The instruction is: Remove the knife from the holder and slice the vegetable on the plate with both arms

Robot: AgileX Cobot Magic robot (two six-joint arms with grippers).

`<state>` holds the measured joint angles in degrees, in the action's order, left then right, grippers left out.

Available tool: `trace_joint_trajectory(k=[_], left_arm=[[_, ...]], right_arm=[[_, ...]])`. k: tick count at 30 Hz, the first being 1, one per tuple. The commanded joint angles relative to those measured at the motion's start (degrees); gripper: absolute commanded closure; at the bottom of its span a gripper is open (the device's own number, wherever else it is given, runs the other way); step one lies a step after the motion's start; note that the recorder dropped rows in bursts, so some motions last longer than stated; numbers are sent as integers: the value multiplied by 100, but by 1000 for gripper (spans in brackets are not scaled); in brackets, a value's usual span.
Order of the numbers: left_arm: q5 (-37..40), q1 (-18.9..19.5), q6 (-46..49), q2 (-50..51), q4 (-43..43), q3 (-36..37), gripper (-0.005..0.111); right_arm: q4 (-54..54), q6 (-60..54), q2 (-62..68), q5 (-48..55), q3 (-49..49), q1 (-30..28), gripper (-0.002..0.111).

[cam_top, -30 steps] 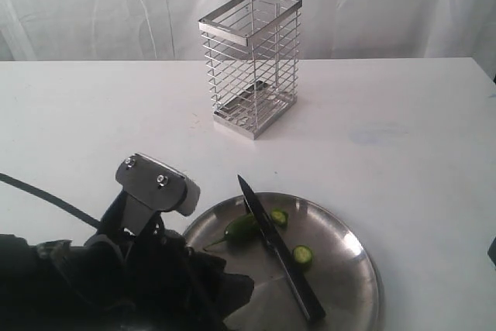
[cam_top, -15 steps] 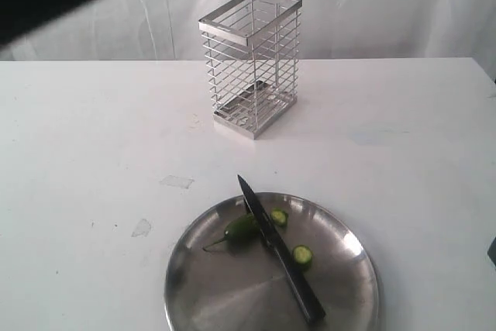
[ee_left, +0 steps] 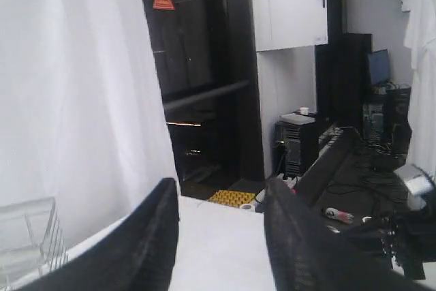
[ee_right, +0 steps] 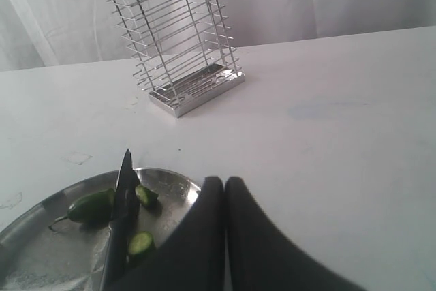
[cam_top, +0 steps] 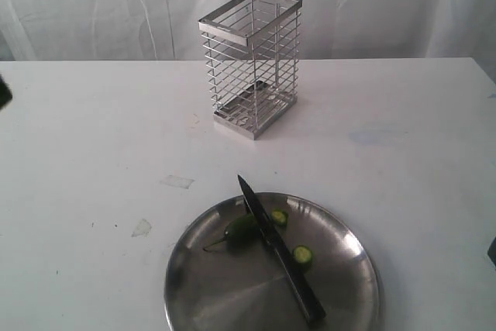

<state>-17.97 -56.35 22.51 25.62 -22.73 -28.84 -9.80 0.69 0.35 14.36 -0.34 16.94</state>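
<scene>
The knife (cam_top: 279, 253) lies on the plate (cam_top: 353, 257) across the cut chili pepper (cam_top: 242, 229), its long axis running from 11 to 5 o'clock. The right gripper (ee_right: 225, 189), fingers pressed together and empty, is the nearer; the knife lies toward its 9 o'clock. The left gripper (ee_left: 221, 199), fingers spread, holds nothing and points off the table.

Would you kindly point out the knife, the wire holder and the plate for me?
knife (cam_top: 280, 251), exterior view, middle of the dark blade lying across the plate.
holder (cam_top: 249, 63), exterior view, on its wire bars.
plate (cam_top: 353, 292), exterior view, bare metal near the rim.
</scene>
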Motion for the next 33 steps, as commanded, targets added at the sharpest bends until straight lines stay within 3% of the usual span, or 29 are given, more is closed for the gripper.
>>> trace_joint_trajectory(k=[1, 6, 10, 15, 16, 22, 31, 33], left_arm=[[-165, 411, -865, -783, 281, 1105, 61], [203, 1128, -1521, -1700, 392, 2057, 61], [612, 1694, -2697, -2288, 1342, 2549, 61], [1065, 2184, -2851, -2562, 1402, 2884, 61], [1515, 2279, -2851, -2562, 1402, 2884, 61], [2634, 2559, -2771, -2562, 1402, 2884, 61], [2622, 2847, -2771, -2562, 1402, 2884, 61], [2622, 2959, -2771, -2562, 1402, 2884, 61]], right_arm=[[17, -69, -35, -77, 34, -41, 108], [17, -69, -35, -77, 34, -41, 108], [17, -69, -35, -77, 34, -41, 108], [17, -69, -35, -77, 34, -41, 108], [17, -69, -35, -77, 34, -41, 108], [17, -69, -35, -77, 34, -41, 108], [19, -69, -35, -68, 34, -72, 108], [19, -69, -35, -68, 34, -405, 108]])
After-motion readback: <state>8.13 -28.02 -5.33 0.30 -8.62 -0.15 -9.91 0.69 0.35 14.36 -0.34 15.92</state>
